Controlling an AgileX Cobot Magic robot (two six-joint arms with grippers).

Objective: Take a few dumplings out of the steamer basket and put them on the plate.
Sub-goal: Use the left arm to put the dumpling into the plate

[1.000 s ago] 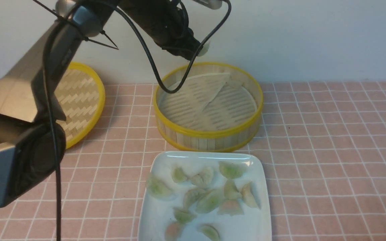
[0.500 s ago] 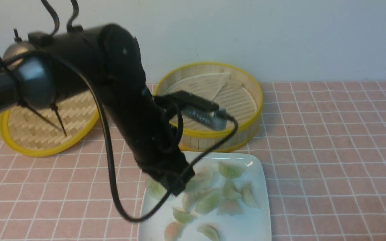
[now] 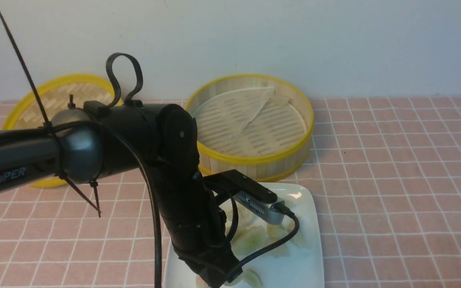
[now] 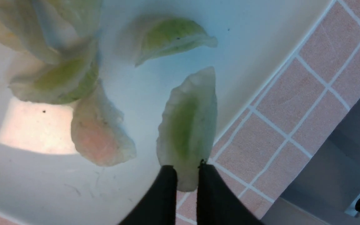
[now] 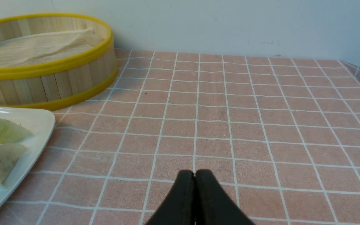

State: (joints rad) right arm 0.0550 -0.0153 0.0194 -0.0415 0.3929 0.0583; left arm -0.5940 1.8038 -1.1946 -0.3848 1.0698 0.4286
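One dumpling [image 4: 187, 125] sits pinched in your nearly closed left gripper [image 4: 186, 170] over the plate [image 4: 248, 47] near edge, arm [image 3: 14, 160] reads PiPER, right gripper [image 5: 194, 175] closed, empty.

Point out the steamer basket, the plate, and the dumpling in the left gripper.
steamer basket [image 3: 254, 169], front view, front wall
plate [image 3: 306, 268], front view, bare right side
dumpling [image 4: 186, 125], left wrist view, green middle

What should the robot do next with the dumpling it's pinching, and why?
Probably slide the left gripper a little further in over the plate before letting go. It pinches the dumpling by one end right above the plate's edge, so dropped here it might land partly on the tablecloth.
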